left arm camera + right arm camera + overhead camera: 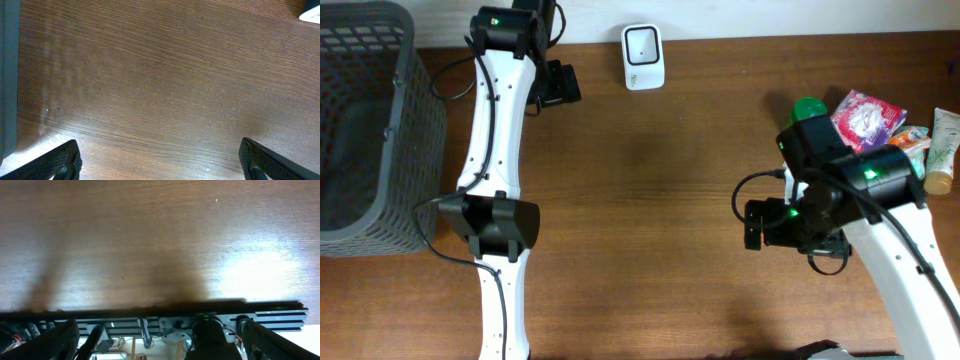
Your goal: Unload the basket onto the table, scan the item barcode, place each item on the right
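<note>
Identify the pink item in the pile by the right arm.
The pink packet, lying between the green round item and the cream tube; neither of those is pink.

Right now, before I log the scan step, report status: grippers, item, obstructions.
Left gripper open, empty. Right gripper open, empty. Item pile at right edge, none held; scanner at back. Nothing seen between them.
</note>
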Action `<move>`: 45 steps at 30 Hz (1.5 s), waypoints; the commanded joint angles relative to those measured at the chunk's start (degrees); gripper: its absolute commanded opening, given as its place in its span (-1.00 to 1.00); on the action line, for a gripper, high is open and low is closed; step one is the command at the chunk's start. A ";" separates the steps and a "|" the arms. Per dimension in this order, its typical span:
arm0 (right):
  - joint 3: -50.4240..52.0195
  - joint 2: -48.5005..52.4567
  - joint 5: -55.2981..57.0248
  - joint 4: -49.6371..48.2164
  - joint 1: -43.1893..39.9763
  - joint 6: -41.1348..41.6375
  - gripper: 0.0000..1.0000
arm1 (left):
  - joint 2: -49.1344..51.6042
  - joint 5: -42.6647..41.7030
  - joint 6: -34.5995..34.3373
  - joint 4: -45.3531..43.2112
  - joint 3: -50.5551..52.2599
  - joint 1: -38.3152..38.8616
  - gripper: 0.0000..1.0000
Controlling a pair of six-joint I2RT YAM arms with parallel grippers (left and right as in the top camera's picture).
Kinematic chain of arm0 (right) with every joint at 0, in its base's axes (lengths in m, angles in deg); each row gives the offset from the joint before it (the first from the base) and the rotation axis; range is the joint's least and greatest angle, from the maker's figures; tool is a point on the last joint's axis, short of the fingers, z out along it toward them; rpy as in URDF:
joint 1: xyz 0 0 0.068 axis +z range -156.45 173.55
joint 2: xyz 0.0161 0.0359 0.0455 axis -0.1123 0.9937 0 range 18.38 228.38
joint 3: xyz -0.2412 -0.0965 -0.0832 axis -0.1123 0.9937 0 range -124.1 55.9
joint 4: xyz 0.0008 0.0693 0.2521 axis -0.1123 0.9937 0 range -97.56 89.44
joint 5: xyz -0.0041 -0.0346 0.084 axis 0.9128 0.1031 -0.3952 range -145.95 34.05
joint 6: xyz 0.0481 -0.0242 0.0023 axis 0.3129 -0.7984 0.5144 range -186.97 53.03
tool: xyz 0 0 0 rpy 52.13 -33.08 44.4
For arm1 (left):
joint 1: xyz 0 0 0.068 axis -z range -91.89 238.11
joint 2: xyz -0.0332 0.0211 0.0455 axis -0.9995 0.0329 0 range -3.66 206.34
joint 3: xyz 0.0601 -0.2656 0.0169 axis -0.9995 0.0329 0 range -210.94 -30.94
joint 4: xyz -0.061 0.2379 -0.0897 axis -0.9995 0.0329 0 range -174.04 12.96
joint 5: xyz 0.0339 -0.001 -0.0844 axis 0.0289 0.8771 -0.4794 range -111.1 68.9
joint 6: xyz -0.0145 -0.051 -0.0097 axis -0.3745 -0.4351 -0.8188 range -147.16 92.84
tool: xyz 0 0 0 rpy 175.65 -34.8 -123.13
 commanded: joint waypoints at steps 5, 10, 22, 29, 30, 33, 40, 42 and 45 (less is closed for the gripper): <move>0.81 -4.35 3.39 -4.13 0.42 0.44 0.97 | 0.24 0.39 0.72 -0.07 0.11 -0.04 0.98; 12.37 -12.74 3.10 -18.93 0.42 -0.46 0.97 | 0.24 0.39 0.72 -0.07 0.11 -0.04 0.98; 64.78 -55.95 -0.42 -73.22 -5.66 -7.74 0.97 | 0.24 0.39 0.72 -0.07 0.11 -0.04 0.98; 73.70 -70.51 -1.22 -79.91 -8.09 -16.35 0.97 | 0.24 0.39 0.72 -0.07 0.11 -0.04 0.99; 74.62 -71.73 -1.25 -80.83 -8.52 -16.33 0.97 | 0.24 0.39 0.72 -0.07 0.11 -0.04 0.99; 78.68 -74.88 -0.72 -86.23 -9.22 -16.15 0.97 | 0.24 0.39 0.72 -0.04 0.11 -0.04 0.98; 85.24 -77.29 1.75 -95.54 -12.94 -16.13 0.97 | 0.24 0.39 0.72 -0.07 0.11 -0.04 0.98; 85.24 -77.29 2.78 -94.97 -14.08 -16.15 0.97 | 0.24 0.39 0.72 -0.07 0.11 -0.04 0.98; 85.24 -77.29 3.56 -90.99 -15.04 -16.61 0.97 | 0.24 0.39 0.72 -0.07 0.11 -0.04 0.98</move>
